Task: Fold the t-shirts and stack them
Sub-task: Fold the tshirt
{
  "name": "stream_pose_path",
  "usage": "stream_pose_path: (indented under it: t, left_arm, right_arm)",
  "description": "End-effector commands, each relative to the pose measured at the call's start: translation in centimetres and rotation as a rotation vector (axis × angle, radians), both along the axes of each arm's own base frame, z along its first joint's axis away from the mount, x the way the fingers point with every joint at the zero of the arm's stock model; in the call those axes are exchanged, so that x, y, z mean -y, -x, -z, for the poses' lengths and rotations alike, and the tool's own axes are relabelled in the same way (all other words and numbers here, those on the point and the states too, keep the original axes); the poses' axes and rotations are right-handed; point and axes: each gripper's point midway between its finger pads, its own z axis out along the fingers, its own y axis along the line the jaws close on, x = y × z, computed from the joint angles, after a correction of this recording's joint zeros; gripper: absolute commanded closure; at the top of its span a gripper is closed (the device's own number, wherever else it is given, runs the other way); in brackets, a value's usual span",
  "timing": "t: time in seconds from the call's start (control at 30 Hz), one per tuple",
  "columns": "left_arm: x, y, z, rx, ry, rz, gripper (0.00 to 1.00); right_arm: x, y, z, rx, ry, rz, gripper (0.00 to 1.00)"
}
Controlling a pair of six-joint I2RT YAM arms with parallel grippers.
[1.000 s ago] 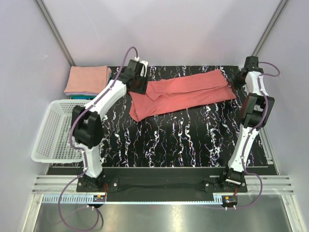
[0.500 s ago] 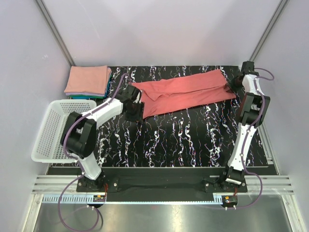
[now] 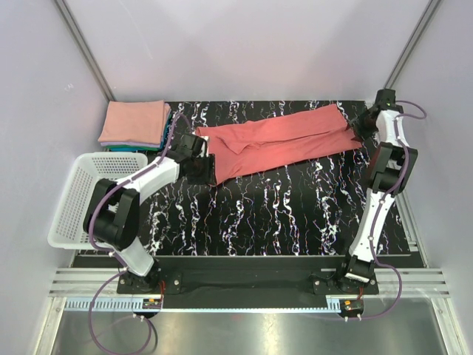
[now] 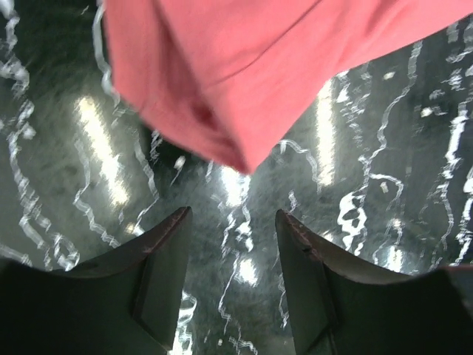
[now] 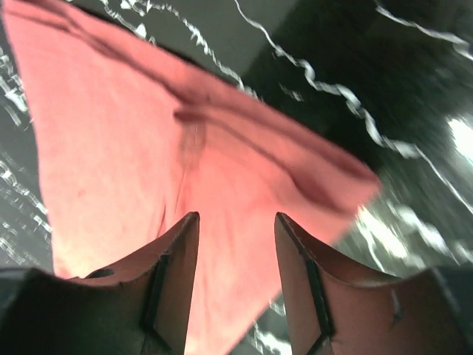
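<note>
- since a second ago my left gripper (image 3: 201, 167) has swung from the far-left edge of the coral t-shirt (image 3: 284, 140) round to its near-left corner. the cloth's left end now lies flatter and a touch further left.
- over the same second my right gripper (image 3: 362, 127) has let its jaws part at the shirt's right end.
- the coral t-shirt lies on the counter (image 3: 295, 214) as a long band folded lengthwise. it slants from the left-middle up to the far right, with an arm at each end but neither holding it.
- my left gripper stands open with nothing between its fingers (image 4: 159, 259). only bare counter shows in the gap, and the shirt's corner hangs just ahead, apart from them.
- my right gripper is also open, low over the cloth. the shirt shows between and beyond the jaws, and i judge it released, not pinched.
- the folded stack (image 3: 134, 122), pink on top with teal under it, sits in the far-left corner, well apart from the band. it is out of the way until this shirt is ready to join it.
- the basket (image 3: 70, 177) sits at the left edge, near my left arm.
- i judge the next fold runs across the band, end to end, so a clean grip on both left corners matters, or the layers may slide apart.
</note>
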Motion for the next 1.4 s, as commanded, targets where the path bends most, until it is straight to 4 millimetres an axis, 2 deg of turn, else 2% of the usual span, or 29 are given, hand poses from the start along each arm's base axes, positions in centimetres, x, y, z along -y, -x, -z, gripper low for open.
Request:
stream_pose_path:
  t: [0.0, 0.03, 0.17, 0.37, 0.47, 0.77, 0.93, 1.13, 1.37]
  left_arm:
    - [2.7, -1.5, -2.4, 0.133, 0.142, 0.110, 0.48]
    - [3.2, -1.6, -2.6, 0.146, 0.159, 0.133, 0.49]
    - [2.7, -2.4, -2.0, 0.124, 0.091, 0.157, 0.50]
    - [2.3, -3.1, -0.4, 0.108, 0.036, 0.147, 0.49]
    - [2.0, -3.3, 0.3, 0.100, -0.017, 0.154, 0.51]
    - [2.2, -4.3, 0.5, 0.126, -0.032, 0.162, 0.51]
    - [2.0, -4.2, 1.4, 0.104, -0.054, 0.167, 0.51]
    - [1.9, -3.6, 1.4, 0.105, -0.056, 0.168, 0.51]
    - [2.6, -3.8, 2.4, 0.102, -0.046, 0.165, 0.53]
  right_arm:
    - [0.7, 2.2, -6.0, 0.036, 0.034, 0.031, 0.47]
    - [0.9, 2.6, -5.6, 0.020, 0.032, 0.035, 0.47]
    - [1.3, 4.1, -4.0, -0.037, 0.040, 0.040, 0.47]
    - [2.1, 4.9, -2.5, -0.050, 0.029, 0.059, 0.47]
    - [2.2, 4.6, -1.6, -0.051, 0.024, 0.054, 0.46]
    - [3.3, 3.2, 0.2, -0.010, 0.032, 0.068, 0.43]
    - [3.6, 3.1, 1.0, -0.021, 0.043, 0.075, 0.44]
    - [3.4, 3.2, 1.6, -0.031, 0.030, 0.076, 0.44]
    - [3.3, 3.5, 2.2, -0.045, 0.028, 0.070, 0.46]
